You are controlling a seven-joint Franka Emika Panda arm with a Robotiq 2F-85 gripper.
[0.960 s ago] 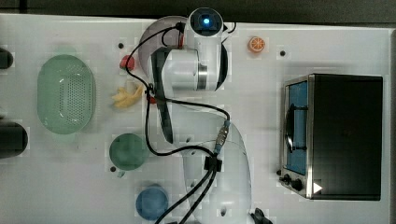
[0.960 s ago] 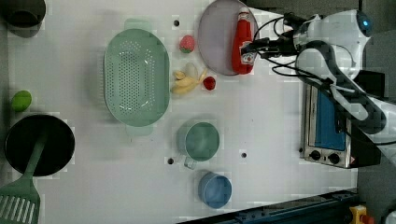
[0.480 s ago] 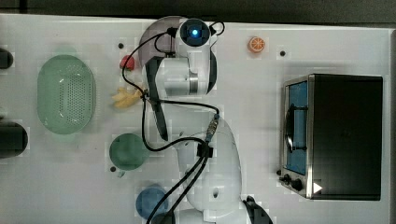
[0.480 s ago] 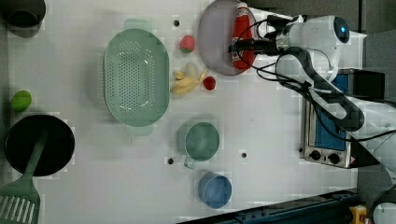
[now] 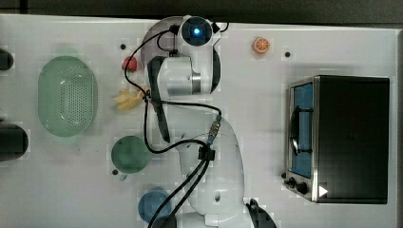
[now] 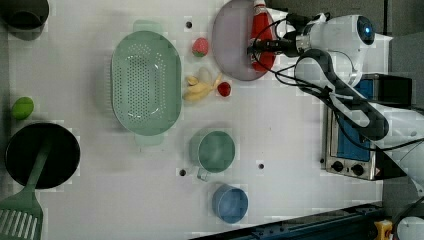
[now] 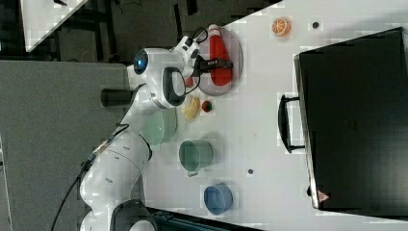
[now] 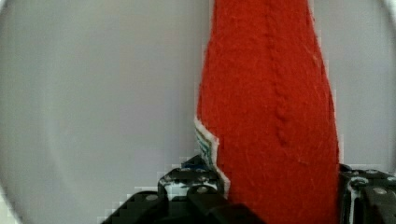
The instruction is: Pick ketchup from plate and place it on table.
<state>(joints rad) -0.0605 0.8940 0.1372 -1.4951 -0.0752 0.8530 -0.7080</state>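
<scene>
Gripper [image 8: 275, 196] pinches ketchup [image 6: 262, 37], one finger [image 8: 196, 189] each side of its wide body. Ketchup lies flat on plate [image 6: 231, 40], at plate's 3 o'clock edge in left view. Strawberry [image 6: 200, 47] sits just beside plate, on table [image 6: 280, 130].

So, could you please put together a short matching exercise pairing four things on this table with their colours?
Things:
1. ketchup
2. plate
3. perforated basket
4. small bowl

Colours:
A. blue
B. pale lilac-grey
C. red
D. pale green

Pairs: 1-C, 2-B, 3-D, 4-A
</scene>
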